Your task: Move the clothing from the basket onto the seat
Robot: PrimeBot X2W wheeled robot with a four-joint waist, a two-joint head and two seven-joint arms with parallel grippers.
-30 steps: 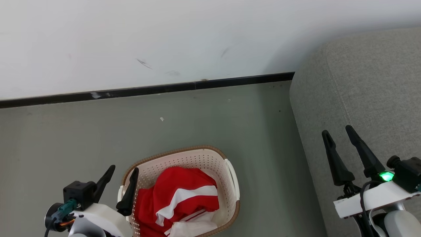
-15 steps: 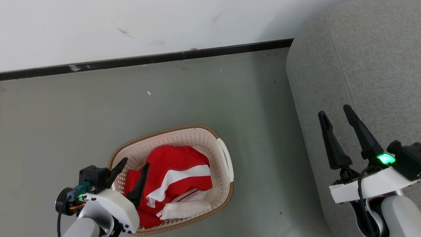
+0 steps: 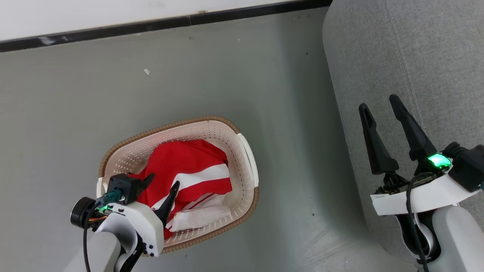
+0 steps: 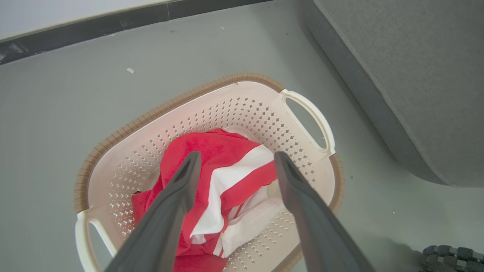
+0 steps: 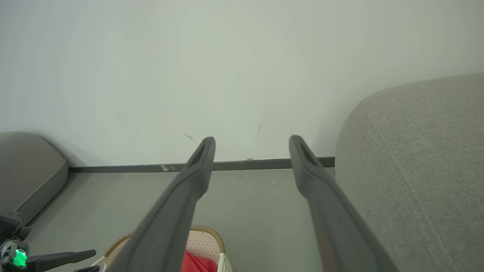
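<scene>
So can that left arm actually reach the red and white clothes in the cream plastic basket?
Probably yes. The left gripper hangs open right over the red, white-striped clothing, which lies uncovered in the open-topped cream perforated basket; nothing sits between them.

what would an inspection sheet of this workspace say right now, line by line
surface: grey floor, with the basket standing on it
job's things: red and white clothing heaped in the basket; grey seat beside it, not touching
clutter: one small pale scrap on the floor
grippers: left gripper open over the clothing, holding nothing; right gripper open over the seat, holding nothing
cables: black left wrist cable; black right wrist cable
surroundings: white wall, black skirting
</scene>
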